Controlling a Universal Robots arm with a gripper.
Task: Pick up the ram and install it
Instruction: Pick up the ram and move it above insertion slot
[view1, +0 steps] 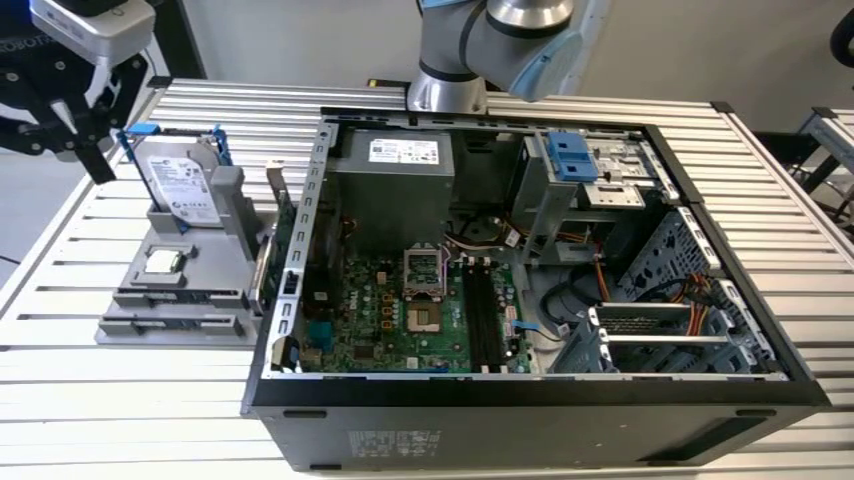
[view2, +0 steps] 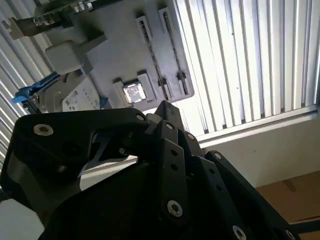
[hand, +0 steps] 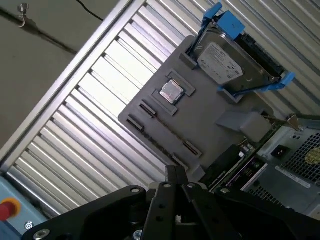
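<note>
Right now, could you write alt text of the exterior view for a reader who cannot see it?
An open computer case lies on a slatted metal table, its green board facing up. At the exterior view's left, a grey holder carries a hard drive with blue brackets and a small silver chip; the gripper hangs near the drive.

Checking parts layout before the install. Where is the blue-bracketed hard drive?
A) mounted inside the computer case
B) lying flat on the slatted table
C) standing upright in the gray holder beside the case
C: the hard drive stands upright in the gray holder, outside the computer case, on the exterior view's left.
</note>
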